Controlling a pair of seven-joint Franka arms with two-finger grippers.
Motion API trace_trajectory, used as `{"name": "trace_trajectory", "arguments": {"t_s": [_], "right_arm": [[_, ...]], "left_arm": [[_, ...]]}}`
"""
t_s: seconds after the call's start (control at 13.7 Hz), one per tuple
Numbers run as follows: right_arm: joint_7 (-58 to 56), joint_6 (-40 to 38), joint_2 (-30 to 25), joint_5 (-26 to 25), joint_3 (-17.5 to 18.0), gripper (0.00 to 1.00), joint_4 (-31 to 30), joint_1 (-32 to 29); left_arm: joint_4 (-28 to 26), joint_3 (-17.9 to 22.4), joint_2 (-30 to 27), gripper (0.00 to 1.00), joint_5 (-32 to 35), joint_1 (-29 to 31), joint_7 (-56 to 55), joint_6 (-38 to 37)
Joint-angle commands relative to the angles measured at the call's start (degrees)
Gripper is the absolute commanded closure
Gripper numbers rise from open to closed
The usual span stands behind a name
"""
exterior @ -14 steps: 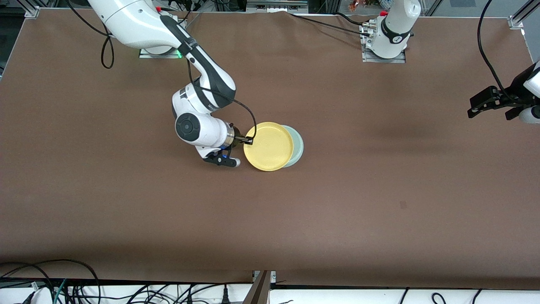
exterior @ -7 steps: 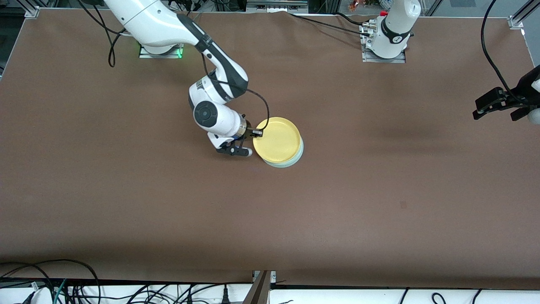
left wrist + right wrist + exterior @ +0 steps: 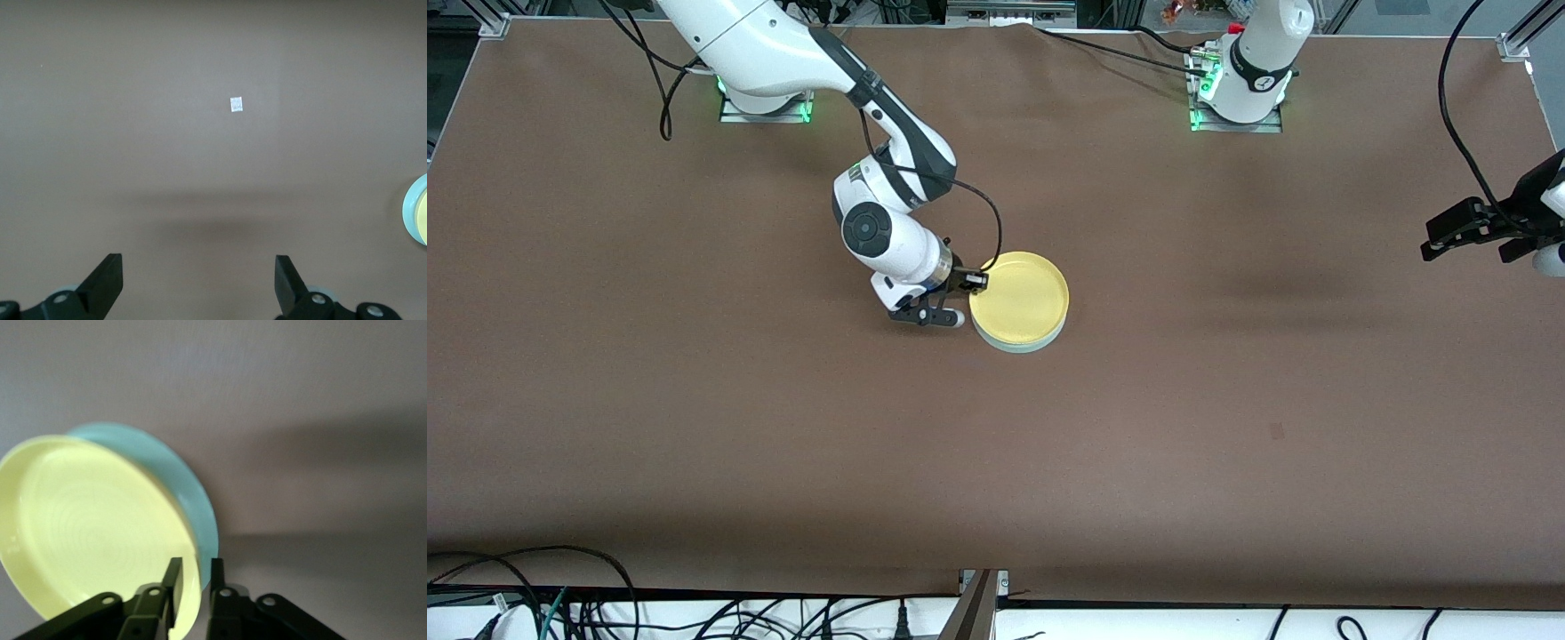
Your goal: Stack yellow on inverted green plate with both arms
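The yellow plate [image 3: 1019, 297] lies right way up on the inverted green plate [image 3: 1016, 347] in the middle of the table, and only a thin green rim shows under it. My right gripper [image 3: 976, 281] is at the stack's edge toward the right arm's end. In the right wrist view its fingers [image 3: 173, 577] straddle the yellow plate's [image 3: 93, 527] rim, slightly apart, with a gap on the outer side where the green plate [image 3: 190, 493] shows. My left gripper [image 3: 1430, 240] hangs open and empty over the table's left-arm end, its tips [image 3: 198, 280] wide apart.
The brown table [image 3: 1227, 400] carries nothing else but a small pale mark [image 3: 236, 104] below the left gripper. Cables lie along the front edge [image 3: 560, 596]. The left wrist view catches the stack's edge [image 3: 420, 213] at its border.
The right gripper carried the yellow plate over the green one, set it squarely on top, and its fingers have started to part. The left arm barely shifted.
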Motion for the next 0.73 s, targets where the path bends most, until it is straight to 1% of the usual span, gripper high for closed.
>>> {"name": "trace_trajectory", "arguments": {"t_s": [0.0,0.22,0.29,0.44,0.66], "right_arm": [[-2.0,-6.1,-2.7,-1.8,-4.9,0.00,4.1,-0.2],[-13.2,-22.7,-3.4,-1.5,-13.3,0.00,13.6,-1.2],[-17.3,-27.2,-3.4,-1.2,-14.9,0.00,16.5,-3.0],[-23.2,-33.6,-3.7,-1.6,-15.8,0.00,19.7,-8.2],[-32.9,-44.3,-6.4,-2.7,-16.1,0.00,22.4,-15.6]], "left_arm": [[5.5,-0.3,3.1,0.00,-1.4,0.6,0.2,-0.8],[5.5,-0.3,3.2,0.00,-1.5,0.5,0.2,-0.8],[5.6,-0.3,3.2,0.00,-1.4,0.4,0.1,-0.8],[5.6,-0.3,3.2,0.00,-1.4,0.6,0.2,-0.9],[5.6,-0.3,3.2,0.00,-1.4,0.6,0.1,-1.7]]}}
